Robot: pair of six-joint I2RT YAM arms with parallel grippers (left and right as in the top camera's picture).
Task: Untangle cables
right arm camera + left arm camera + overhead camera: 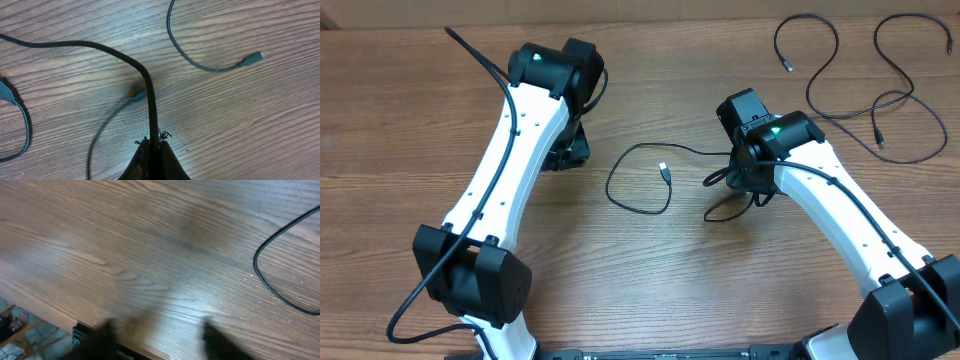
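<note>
A thin black cable (638,178) lies in a loop at the table's middle, its plug end (664,171) inside the loop. It runs right to my right gripper (748,180), which is shut on it. In the right wrist view the cable (135,60) rises from between the closed fingers (154,145); another plug end (255,57) lies at the right. Two more black cables (807,50) (910,90) lie in loose curves at the far right. My left gripper (566,152) is open and empty, well above the table; its blurred fingers (157,340) show apart in the left wrist view, with a cable loop (272,262) at the right.
The wooden table's near edge (45,317) shows in the left wrist view. A thick arm cable (475,55) sticks out at the back left.
</note>
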